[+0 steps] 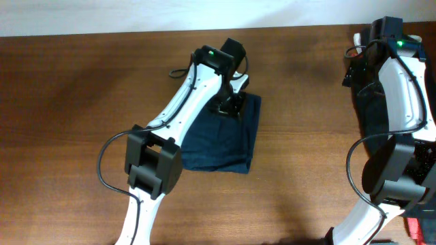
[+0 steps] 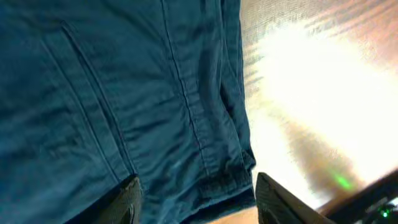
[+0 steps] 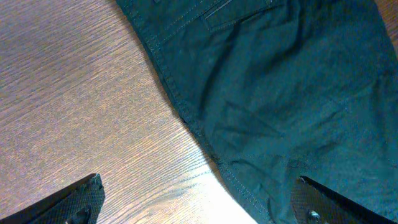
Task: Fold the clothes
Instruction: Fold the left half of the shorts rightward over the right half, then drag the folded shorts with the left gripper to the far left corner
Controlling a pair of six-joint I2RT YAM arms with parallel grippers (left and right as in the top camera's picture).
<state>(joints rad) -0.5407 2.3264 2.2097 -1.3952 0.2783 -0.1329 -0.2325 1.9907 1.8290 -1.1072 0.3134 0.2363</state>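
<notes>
The navy-blue shorts (image 1: 225, 139) lie folded into a rectangle at the middle of the table. My left gripper (image 1: 230, 105) is open right over their far edge. In the left wrist view its fingers (image 2: 198, 202) straddle the hem of the shorts (image 2: 124, 93). A black garment (image 1: 373, 102) lies at the right edge, mostly under my right arm. My right gripper (image 1: 354, 64) is open above it. In the right wrist view its fingers (image 3: 199, 202) span the seamed edge of that garment (image 3: 286, 93) and bare wood.
The wooden table (image 1: 82, 88) stretches left and front. A pale wall runs along the far edge. A red object (image 1: 414, 228) shows at the bottom right corner. Cables hang from both arms.
</notes>
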